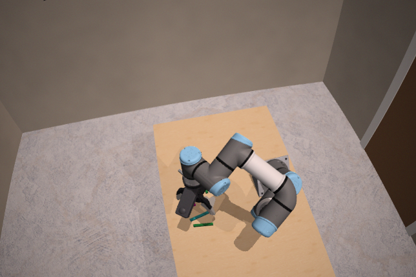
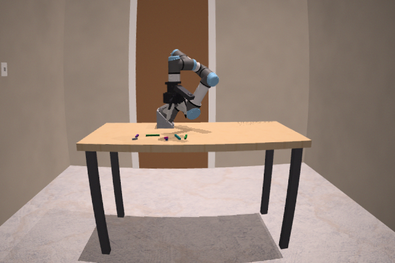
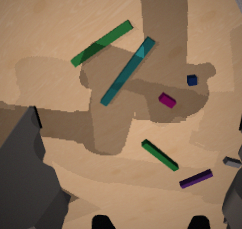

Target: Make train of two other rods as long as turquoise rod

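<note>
Overhead, the tool (image 2: 173, 102) hangs above the wooden bench (image 2: 255, 138), jaws spread wide with nothing between them; only its dark finger bodies edge into the wrist view at 7 and 4 o'clock.

Wrist view, clock bearings from frame centre:
- turquoise rod (image 3: 128, 71) just above centre, lying on a slant from 1 toward 8 o'clock.
- long green rod (image 3: 102, 43) at 11 o'clock, roughly alongside the turquoise one, near it but apart.
- magenta rod (image 3: 167, 100) at 3 o'clock, close to the turquoise rod, not touching.
- blue rod (image 3: 192, 80) at 2 o'clock, a small cube beyond the magenta.
- second, shorter green rod (image 3: 160, 155) at 5 o'clock.
- purple rod (image 3: 196, 178) farther out at 5 o'clock, near the shorter green's lower end.
- grey rod (image 3: 232, 162) at 4 o'clock, at the frame edge.

All rods lie flat and separate; no two meet end to end.
</note>
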`<state>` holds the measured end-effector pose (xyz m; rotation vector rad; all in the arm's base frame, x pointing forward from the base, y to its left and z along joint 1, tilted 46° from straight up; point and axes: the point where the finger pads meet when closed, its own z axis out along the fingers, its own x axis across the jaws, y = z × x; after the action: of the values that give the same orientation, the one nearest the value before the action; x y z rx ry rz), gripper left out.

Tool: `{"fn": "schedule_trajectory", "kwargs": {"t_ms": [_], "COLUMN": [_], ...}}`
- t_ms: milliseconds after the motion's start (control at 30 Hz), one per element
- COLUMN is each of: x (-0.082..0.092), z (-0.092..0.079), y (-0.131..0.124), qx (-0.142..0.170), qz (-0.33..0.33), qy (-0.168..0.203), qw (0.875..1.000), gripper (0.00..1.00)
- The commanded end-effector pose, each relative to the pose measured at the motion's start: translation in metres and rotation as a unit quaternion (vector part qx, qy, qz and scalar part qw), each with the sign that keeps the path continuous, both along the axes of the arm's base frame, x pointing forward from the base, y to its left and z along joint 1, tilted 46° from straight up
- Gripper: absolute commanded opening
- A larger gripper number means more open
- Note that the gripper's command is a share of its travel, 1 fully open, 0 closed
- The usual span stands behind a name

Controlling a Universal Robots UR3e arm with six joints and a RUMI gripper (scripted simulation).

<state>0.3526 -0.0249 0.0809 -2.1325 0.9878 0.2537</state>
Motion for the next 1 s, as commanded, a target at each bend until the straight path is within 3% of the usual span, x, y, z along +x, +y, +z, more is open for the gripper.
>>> {"fn": "schedule_trajectory", "kwargs": {"t_ms": [0, 233, 500, 567, 967], "x": [0.0, -0.001, -0.004, -0.004, -0.009], "z": [0.003, 0.01, 0.016, 0.016, 0.021], "y": [0.003, 0.016, 0.028, 0.028, 0.04], "qx": [0.0, 0.018, 0.035, 0.035, 0.052], "qz": [-0.036, -0.13, -0.222, -0.222, -0.31], "qy": [0.035, 0.13, 0.224, 0.224, 0.313], "qw": [0.999, 0.983, 0.948, 0.948, 0.896], "gripper": [1.0, 1.0, 1.0, 1.0, 1.0]}}
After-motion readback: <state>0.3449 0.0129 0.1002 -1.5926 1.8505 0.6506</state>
